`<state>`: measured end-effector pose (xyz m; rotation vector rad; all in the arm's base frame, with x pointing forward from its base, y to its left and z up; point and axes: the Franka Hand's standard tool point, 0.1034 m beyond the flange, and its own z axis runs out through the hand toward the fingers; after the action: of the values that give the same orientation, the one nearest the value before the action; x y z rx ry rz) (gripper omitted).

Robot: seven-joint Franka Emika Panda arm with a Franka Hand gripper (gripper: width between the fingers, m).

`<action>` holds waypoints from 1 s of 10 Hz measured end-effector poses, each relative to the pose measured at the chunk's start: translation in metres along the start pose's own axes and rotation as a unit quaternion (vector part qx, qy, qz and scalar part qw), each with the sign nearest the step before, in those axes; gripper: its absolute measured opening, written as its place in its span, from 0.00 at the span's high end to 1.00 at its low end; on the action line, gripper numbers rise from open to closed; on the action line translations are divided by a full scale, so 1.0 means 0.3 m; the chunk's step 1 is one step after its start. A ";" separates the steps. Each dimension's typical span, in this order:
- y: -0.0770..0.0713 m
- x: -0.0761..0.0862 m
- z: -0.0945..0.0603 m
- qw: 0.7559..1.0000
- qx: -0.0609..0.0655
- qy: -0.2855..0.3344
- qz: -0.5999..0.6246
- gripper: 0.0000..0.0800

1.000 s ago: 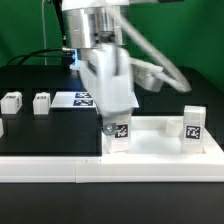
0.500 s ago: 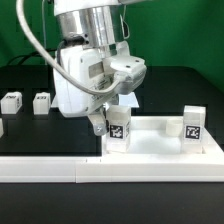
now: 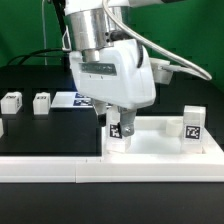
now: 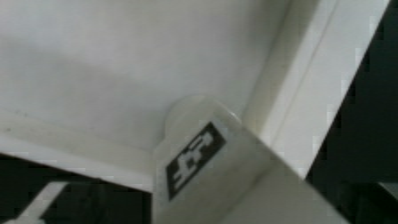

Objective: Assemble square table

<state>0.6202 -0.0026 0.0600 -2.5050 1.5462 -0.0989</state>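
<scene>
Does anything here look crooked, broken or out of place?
Nothing stands out. One leg block stands upright in a corner of the white tabletop under the gripper, a second leg block in another corner, and three loose leg blocks sit on the black table.

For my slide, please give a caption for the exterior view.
Panda gripper at a small white tagged leg block standing in a corner of the white plastic square tray-like tabletop.

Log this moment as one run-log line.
gripper: over white tagged leg block, grip unclear | leg: upright, corner of white square plastic tray top | second leg: upright
</scene>
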 end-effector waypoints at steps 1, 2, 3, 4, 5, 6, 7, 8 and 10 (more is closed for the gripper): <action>0.003 0.007 -0.001 0.997 -0.003 0.004 -0.072 0.19; 0.005 0.022 -0.005 0.982 -0.009 0.009 -0.188 0.19; -0.013 0.016 -0.013 0.961 -0.024 0.001 -0.276 0.19; -0.036 0.007 -0.012 0.921 -0.039 -0.015 -0.386 0.19; -0.039 0.014 -0.011 0.929 -0.036 -0.011 -0.368 0.19; -0.038 0.014 -0.011 0.932 -0.037 -0.010 -0.360 0.32; -0.037 0.014 -0.011 0.932 -0.037 -0.010 -0.360 0.51; -0.037 0.015 -0.011 0.944 -0.037 -0.009 -0.328 0.51; -0.032 0.023 -0.011 0.966 -0.039 -0.004 -0.254 0.64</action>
<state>0.6314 -0.0051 0.0649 -2.8971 0.8815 -0.1009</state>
